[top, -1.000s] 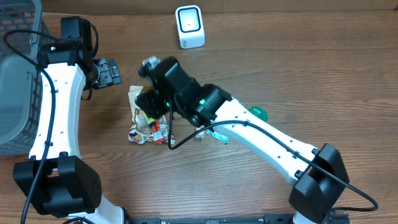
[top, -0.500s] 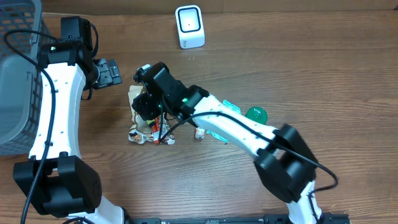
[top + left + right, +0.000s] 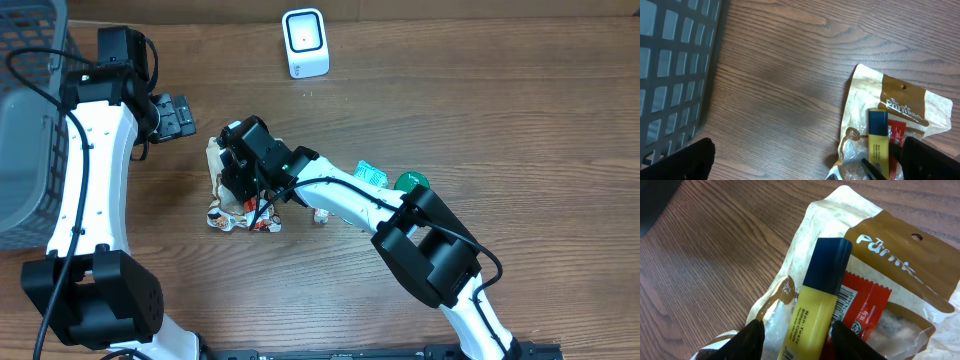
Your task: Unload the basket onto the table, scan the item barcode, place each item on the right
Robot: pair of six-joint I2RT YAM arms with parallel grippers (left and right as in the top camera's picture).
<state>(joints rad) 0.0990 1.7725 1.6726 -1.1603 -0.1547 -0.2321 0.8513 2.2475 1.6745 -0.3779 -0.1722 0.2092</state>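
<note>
The right gripper [image 3: 799, 329] hangs low over a small heap of goods on the wooden table [image 3: 480, 90]. Its two black fingers [image 3: 752, 340] stand partway apart, one on each side of the lower body of the yellow highlighter [image 3: 817, 295]. The right wrist view does not show whether the pads already press on the barrel or only flank it. The highlighter lies flat, with its dark blue cap pointing away from the fingers. It rests across a tan pouch [image 3: 890, 245] and partly covers a red packet [image 3: 865, 305], whose barcode shows just beside the barrel. Seen from overhead, the heap sits left of the table's middle. The white scanner [image 3: 305, 43] stands well apart from it at the far edge. The left gripper [image 3: 178, 116] hovers near the heap on its basket side. Its jaws are spread wide and hold nothing. The grey basket [image 3: 25, 150] stands at the table's left end. A teal packet [image 3: 371, 173] and a green round thing [image 3: 412, 183] lie beside the right arm's forearm.
</note>
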